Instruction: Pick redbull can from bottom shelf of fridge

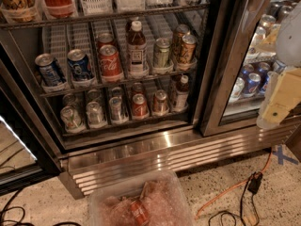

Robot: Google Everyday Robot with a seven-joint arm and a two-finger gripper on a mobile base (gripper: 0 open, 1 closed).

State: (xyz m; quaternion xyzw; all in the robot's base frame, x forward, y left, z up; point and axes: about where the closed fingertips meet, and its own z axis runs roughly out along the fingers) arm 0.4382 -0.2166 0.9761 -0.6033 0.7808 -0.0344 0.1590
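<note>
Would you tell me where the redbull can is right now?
Camera view: the redbull can stands mid-row on the bottom shelf, between a silver can and the red cola can; the gripper hangs far right, outside the fridge.

We note the gripper (275,108) at the view's right edge: cream, blocky housings with a rounded lower tip. Above it, the arm link (290,32) is smooth, rounded, white.

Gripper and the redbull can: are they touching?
Apart. The camera view shows the gripper at the picture's right edge, before the neighbouring glass door; the redbull can stands on the bottom shelf, a door frame between them.
</note>
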